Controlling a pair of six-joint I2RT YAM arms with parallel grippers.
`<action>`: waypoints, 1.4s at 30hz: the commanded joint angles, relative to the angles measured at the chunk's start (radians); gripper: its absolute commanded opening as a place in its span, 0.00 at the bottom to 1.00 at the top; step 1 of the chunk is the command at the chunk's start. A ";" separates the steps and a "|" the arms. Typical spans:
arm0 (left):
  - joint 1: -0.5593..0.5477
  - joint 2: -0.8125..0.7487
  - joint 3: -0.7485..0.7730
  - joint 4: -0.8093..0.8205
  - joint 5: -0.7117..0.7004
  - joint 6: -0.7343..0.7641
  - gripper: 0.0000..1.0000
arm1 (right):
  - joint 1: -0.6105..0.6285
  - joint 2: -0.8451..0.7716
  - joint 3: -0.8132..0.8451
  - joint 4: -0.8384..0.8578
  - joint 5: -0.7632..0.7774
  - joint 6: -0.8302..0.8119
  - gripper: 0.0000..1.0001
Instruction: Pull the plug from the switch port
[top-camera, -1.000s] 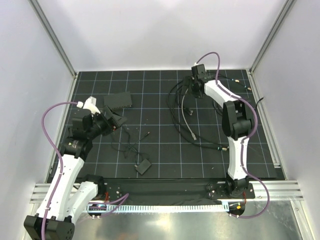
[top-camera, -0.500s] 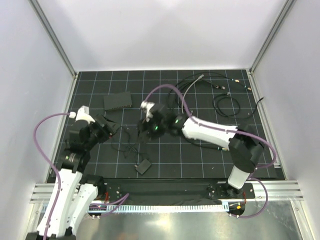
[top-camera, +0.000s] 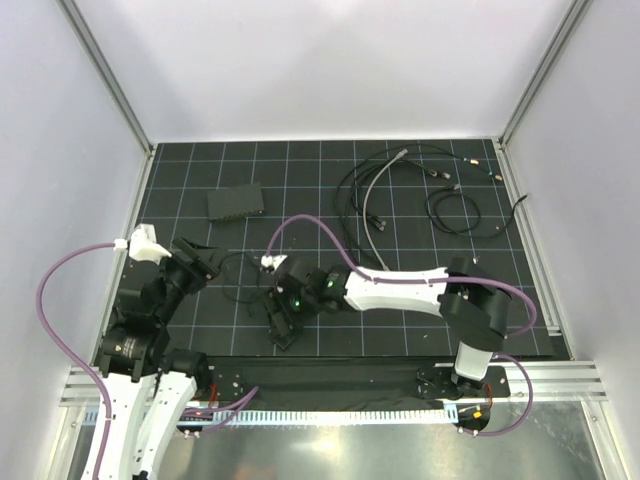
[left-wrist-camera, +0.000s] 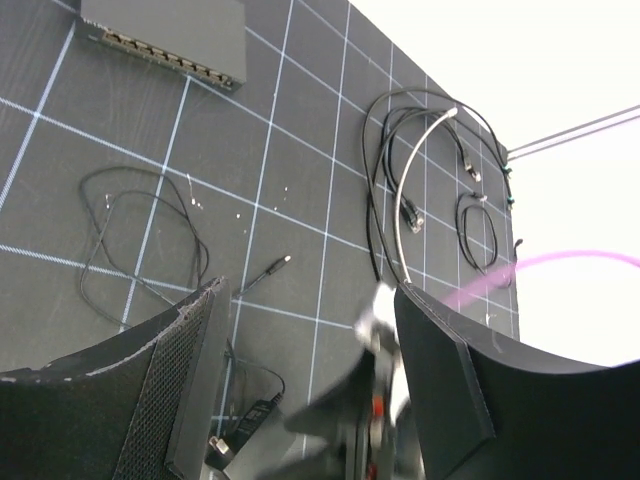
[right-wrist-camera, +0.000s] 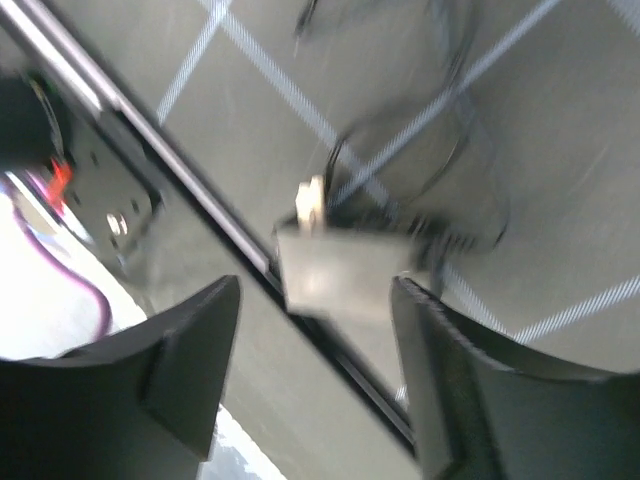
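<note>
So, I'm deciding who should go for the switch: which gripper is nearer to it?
Left. The left gripper hovers a little toward the bases from the switch. The right gripper is farther off, near the front edge by a small black block.

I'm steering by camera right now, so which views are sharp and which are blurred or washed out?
Top view: sharp and evenly lit, the switch and cables plain to see. Left wrist view: the mat and switch are crisp, but the upper right corner is blown out white. Right wrist view: smeared by motion, grid lines streaked, the small block only a pale blur.
</note>
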 joint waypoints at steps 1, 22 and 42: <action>-0.001 0.006 -0.014 0.010 0.026 -0.004 0.70 | 0.065 -0.077 -0.024 -0.130 0.164 -0.026 0.71; -0.003 -0.017 -0.010 -0.019 0.042 -0.015 0.72 | 0.058 0.193 0.149 -0.028 0.491 0.062 0.79; -0.003 -0.025 -0.094 0.039 0.177 -0.072 0.77 | -0.021 -0.391 -0.225 -0.076 0.452 0.003 1.00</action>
